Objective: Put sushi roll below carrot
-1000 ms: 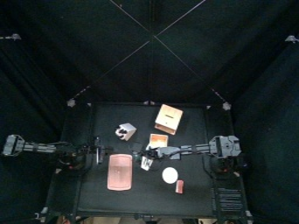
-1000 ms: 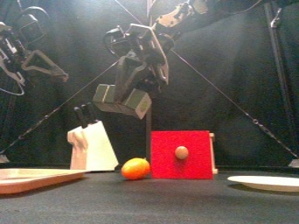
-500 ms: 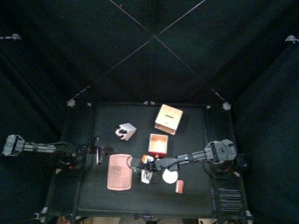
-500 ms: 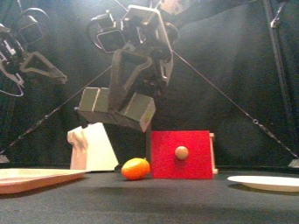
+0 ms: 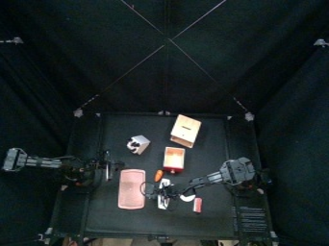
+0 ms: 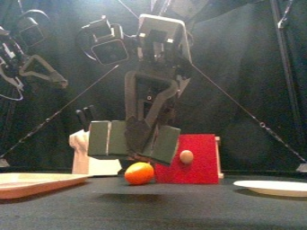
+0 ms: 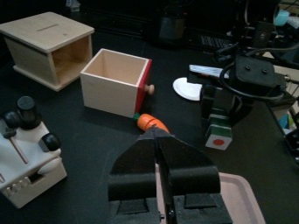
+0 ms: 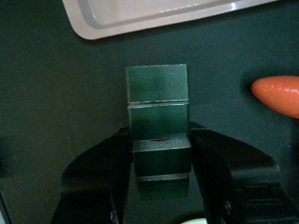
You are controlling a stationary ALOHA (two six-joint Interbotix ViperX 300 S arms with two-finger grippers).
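The black surface [image 5: 213,130] is seen carrying a tan box [image 5: 190,128]; a red-sided box [image 5: 175,155]; a white block [image 5: 138,144]; a pink tray [image 5: 130,188]; a white disc [image 5: 190,196]; the carrot [image 5: 158,174] lies beside the tray.

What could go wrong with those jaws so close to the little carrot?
1. The right gripper hangs with jaws closed on the sushi roll right by the carrot. A jaw might bump it and roll it away.
2. The sushi roll is long and is held in that gripper. A release that is slightly off could shove or tip it instead of setting it down.
3. The pink tray lies close by, so a jaw might catch its rim.
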